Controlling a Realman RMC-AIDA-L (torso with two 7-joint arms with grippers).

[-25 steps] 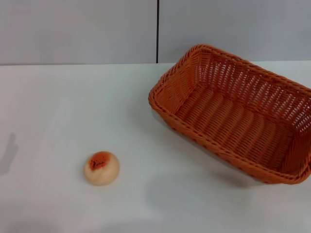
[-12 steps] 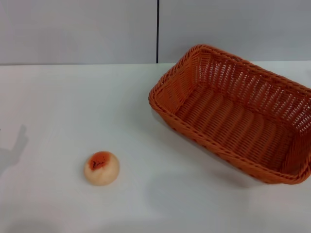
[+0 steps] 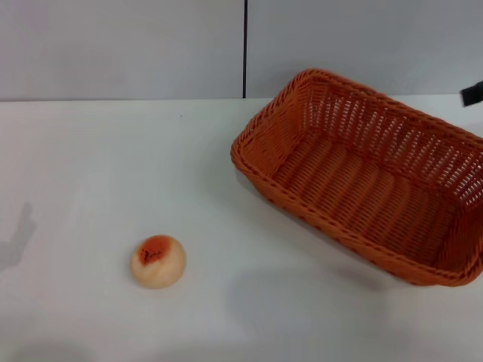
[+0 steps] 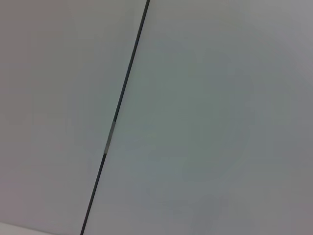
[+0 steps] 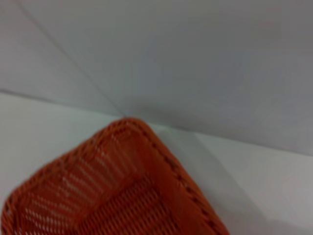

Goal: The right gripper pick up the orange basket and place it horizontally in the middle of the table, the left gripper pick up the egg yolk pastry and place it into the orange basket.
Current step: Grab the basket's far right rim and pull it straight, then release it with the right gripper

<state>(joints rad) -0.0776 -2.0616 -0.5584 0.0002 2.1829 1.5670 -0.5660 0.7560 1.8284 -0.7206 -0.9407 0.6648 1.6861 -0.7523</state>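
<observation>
Entering beyond the far right rim of the orange basket [image 3: 362,177], the right gripper [image 3: 473,93] has just appeared; its opening I cannot tell. Left of the basket lies the egg yolk pastry [image 3: 158,261], untouched, so picking starts soon.

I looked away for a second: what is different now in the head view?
A dark tip of the right end effector has come into view at the right edge, beyond the orange basket. Nothing is gripped. Basket and egg yolk pastry stayed put on the table.
</observation>
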